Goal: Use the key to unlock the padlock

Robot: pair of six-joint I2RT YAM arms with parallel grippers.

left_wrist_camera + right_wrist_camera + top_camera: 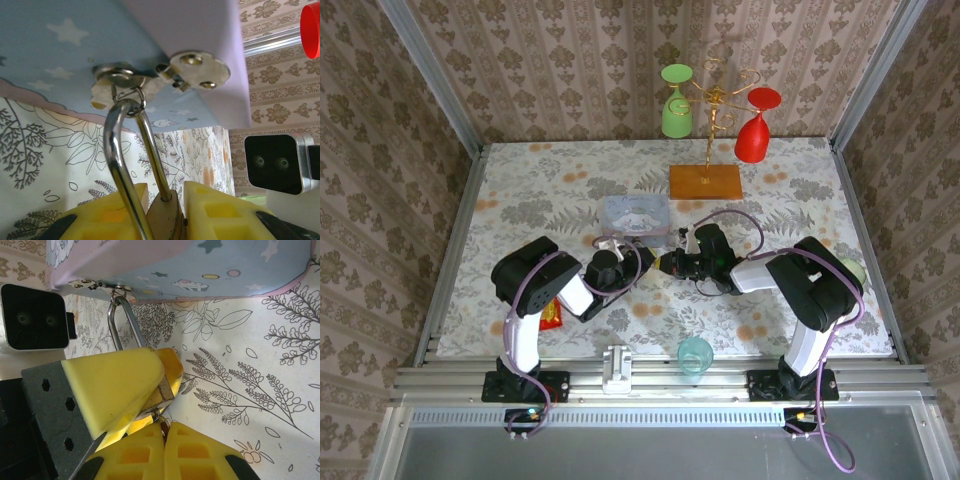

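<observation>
- Teal cup [696,354] at near table edge, btw the two arm bases. Orange-red packet [552,316] lies by the L arm, partly under it.
- Both arms bend inward and meet mid-table [800,190], just in front of the pale blue tin [60,45].
- L gripper [165,200]: yellow pads clamped on the padlock [165,217] body, one pad each side, brass body wedged btw them.
- R gripper [164,429]: fingers closed tight together, tips right at the padlock's base. A thin metal bit pinched at the tips looks like the key [161,419]; mostly hidden, so can't tell how far it's in.
- Padlock is held off the cloth, just beside the tin's near wall.
- Long axis runs from the grippers to the tin: base/keyhole end faces the R gripper, shackle end points away toward the tin.
- L wrist view: axis near vertical in frame, leaning a bit left at the top.
- Shackle [153,159]: silvery U, looped through the small ring of the tin's hasp [120,77]. One leg enters the body; the other leg's end is hidden by the pad, so locked or not can't be told.
- Far side: gold stand [706,180] w/ a green glass [676,105] and a red glass [753,130] hanging upside down, its base close by the tin's far right corner.
</observation>
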